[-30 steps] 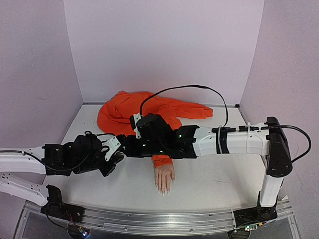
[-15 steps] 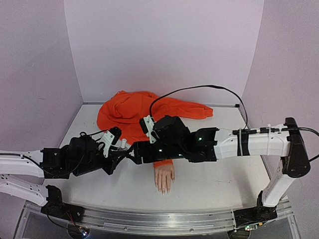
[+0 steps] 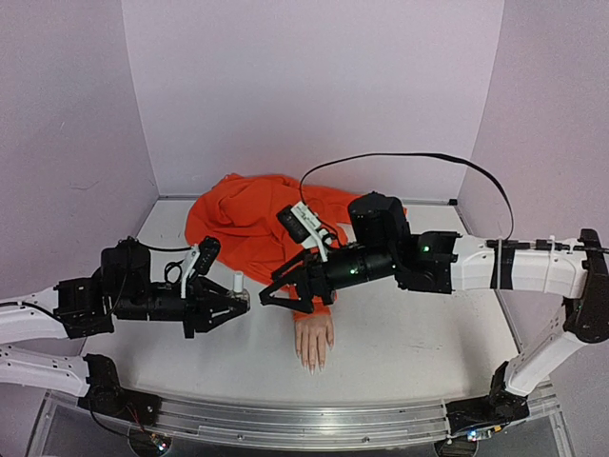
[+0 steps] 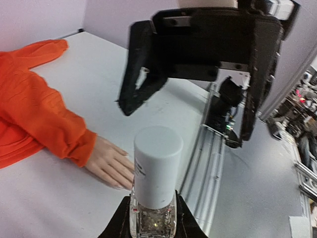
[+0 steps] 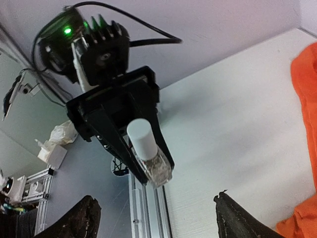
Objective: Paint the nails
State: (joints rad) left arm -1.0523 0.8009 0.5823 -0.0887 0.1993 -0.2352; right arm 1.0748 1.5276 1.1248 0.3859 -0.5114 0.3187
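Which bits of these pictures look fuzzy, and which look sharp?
Left wrist view: the black right end effector looks smeared, while the small clear bottle with a white cap is sharp. Right wrist view: its own dark fingertips at the bottom edge are blurry and shadowed. Top view: even light, only soft shadows on the white table.

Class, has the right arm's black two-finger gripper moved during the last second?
Yes. The right gripper drew back rightward, nearer the unmoved skin-toned mannequin hand, opening as it went.
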